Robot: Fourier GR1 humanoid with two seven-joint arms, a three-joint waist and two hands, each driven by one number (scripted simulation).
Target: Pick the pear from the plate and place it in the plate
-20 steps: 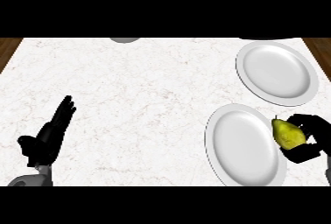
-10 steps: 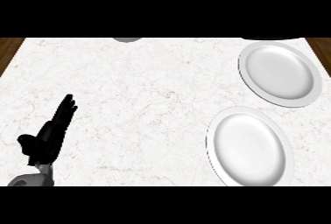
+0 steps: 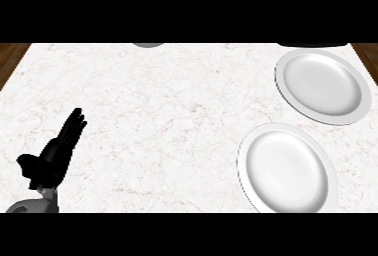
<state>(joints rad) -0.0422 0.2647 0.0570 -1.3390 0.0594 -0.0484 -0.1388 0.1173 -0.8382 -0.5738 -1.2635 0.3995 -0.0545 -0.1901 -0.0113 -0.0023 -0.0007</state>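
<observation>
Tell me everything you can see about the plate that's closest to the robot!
The near plate is white and glossy, like glazed ceramic, with a shallow middle and a raised rim. It looks taller than wide, but it is a round plate seen at a slant. It lies flat on the white marbled counter, at the right side near the lower edge. Nothing rests on it and no hand touches it. A second white plate sits farther back, apart from it.

- Your left hand (image 3: pixel 53 157) rests at the lower left of the head view, fingers straight and pointing up, thumb out to the side.
- Its grey forearm (image 3: pixel 31 204) enters from the bottom edge.
- Your right hand isn't showing.
</observation>
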